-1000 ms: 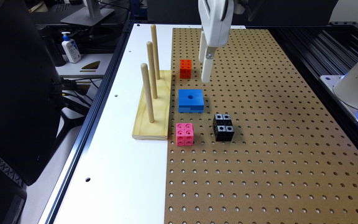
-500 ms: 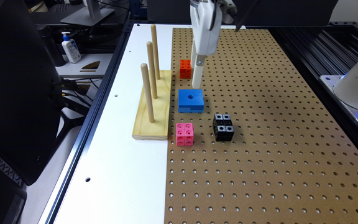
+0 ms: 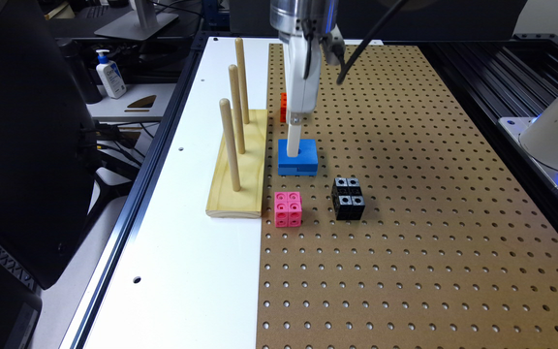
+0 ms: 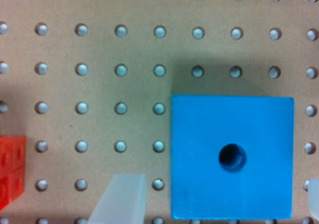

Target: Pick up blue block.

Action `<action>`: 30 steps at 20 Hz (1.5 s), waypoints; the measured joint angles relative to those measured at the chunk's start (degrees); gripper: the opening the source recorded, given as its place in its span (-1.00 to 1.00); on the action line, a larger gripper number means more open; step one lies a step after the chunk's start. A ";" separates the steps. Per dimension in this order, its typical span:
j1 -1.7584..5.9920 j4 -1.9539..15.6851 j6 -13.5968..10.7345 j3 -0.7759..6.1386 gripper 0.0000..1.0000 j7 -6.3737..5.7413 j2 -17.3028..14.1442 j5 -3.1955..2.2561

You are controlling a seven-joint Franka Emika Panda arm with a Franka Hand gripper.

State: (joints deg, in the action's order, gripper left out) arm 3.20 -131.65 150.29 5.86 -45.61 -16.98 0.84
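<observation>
Nearest on the pegboard surface (image 3: 405, 252) sit the pink studded cube (image 3: 288, 209) and black studded cube (image 3: 348, 198). Beyond them lies the blue block (image 3: 298, 157), beside the wooden peg stand (image 3: 238, 165). The end effector (image 3: 294, 145) hangs over it, spread wide and empty, fingers (image 4: 119, 200) straddling it, apparently for a grasp.

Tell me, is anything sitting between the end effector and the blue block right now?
Nothing visible is. The end effector is open, one finger on each side of the blue block, and bare pegboard lies right around it. The orange cube sits off to one side.
</observation>
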 joint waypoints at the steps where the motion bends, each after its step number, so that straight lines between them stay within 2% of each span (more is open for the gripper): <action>1: 0.00 0.17 0.01 0.00 1.00 0.00 -0.18 0.00; 9: -0.25 0.12 -0.06 0.18 1.00 -0.35 -0.19 0.00; 20: -0.37 -1.72 0.02 0.32 1.00 -0.54 -0.24 0.00; 30: -0.33 -1.54 0.11 0.29 1.00 -0.54 -0.27 0.00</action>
State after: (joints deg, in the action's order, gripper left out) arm 2.86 -133.19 150.40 6.15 -46.15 -17.25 0.84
